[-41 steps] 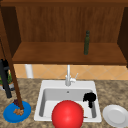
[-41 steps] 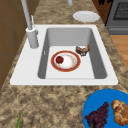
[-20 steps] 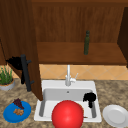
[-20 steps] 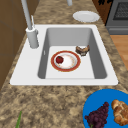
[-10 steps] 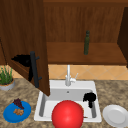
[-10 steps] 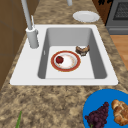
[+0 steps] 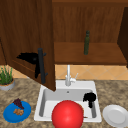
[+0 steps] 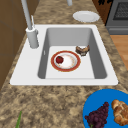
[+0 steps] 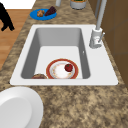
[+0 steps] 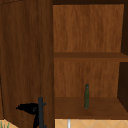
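**Left hand on the cabinet door handle, right hand in front of the counter**

The left hand (image 7: pixel 32 58) is at the cabinet door (image 7: pixel 27 37), its fingers curled round the dark vertical handle (image 7: pixel 41 66) near the door's lower edge; the door stands swung out, its free edge to the right of the hand. Right of that hand and farther back, a green bottle (image 7: pixel 86 43) stands upright on the lower cabinet shelf (image 7: pixel 100 53). Below the left hand a blue plate (image 7: pixel 17 111) with grapes and a pastry lies on the desk (image 7: pixel 27 92), and a potted plant (image 7: pixel 6 78) stands farther back to the left.

The right hand (image 7: pixel 89 97) hangs in front of the counter, fingers drooping loosely and holding nothing. Left of it and lower is a red ball (image 7: pixel 67 114); a white plate (image 7: pixel 115 115) lies on the desk to its lower right. The faucet (image 7: pixel 68 76) stands between the two hands.
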### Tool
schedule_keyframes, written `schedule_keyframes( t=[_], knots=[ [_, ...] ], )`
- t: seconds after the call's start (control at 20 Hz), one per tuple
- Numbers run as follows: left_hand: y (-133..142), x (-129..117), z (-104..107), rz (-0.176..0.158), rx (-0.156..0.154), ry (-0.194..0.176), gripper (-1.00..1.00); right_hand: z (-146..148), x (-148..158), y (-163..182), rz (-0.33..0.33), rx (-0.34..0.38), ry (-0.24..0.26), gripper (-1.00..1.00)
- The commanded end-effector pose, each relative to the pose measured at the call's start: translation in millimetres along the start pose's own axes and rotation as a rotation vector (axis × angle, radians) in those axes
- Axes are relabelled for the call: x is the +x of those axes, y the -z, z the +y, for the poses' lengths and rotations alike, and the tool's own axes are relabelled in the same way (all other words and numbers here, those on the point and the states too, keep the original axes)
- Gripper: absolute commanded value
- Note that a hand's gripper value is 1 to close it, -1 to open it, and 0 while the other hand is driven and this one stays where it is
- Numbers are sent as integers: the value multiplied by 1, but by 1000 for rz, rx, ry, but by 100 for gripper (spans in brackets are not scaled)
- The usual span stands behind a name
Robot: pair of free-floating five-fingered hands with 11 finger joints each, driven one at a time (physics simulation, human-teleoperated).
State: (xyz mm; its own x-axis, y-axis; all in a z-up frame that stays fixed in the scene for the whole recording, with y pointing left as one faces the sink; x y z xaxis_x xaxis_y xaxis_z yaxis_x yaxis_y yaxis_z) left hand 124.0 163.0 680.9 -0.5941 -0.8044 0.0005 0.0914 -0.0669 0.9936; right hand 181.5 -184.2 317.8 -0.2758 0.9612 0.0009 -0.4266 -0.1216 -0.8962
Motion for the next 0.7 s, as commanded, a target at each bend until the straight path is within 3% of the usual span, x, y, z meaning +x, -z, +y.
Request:
schedule_keyframes(
  t=[0.0, 0.65],
  knots=[
    [28, 6, -12, 18, -13, 15, -100, 0, 0, 0, 0, 0, 0, 0],
    [102, -4, -4, 162, -7, 22, -100, 0, 0, 0, 0, 0, 0, 0]
  ],
)
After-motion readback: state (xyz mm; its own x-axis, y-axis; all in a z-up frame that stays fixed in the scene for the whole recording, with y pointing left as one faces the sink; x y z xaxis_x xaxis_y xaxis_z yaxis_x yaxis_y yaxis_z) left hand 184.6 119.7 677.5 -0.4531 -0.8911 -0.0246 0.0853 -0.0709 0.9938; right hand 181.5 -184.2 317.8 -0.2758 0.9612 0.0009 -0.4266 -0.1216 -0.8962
